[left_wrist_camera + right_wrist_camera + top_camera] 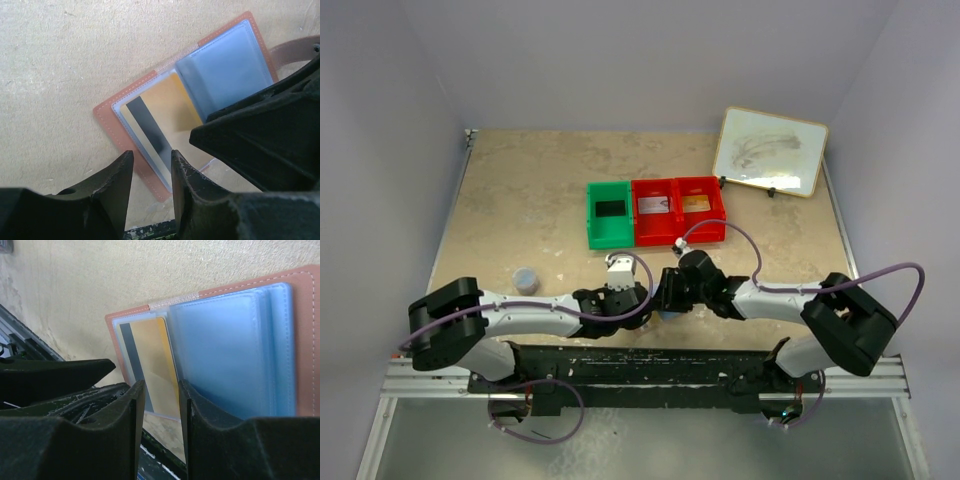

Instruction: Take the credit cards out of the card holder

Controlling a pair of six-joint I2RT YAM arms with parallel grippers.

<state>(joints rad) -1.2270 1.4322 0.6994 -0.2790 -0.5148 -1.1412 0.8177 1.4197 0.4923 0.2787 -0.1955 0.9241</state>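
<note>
Jaws of the left gripper [151,161] stand narrow at the bottom of its wrist view, with the card holder [112,117] showing its lower edge in the slit. Whether they pinch it I cannot tell. The right gripper [161,390] is likewise narrow over the sleeve mouth at lower centre of its view, grip uncertain. Probably one arm steadies the leather while the other works a card free. The holder lies open and flat on the table [60,50], tan outside with pale blue sleeves [225,65] inside. A gold credit card [172,102] with a dark stripe sits pocketed centre-left.
</note>
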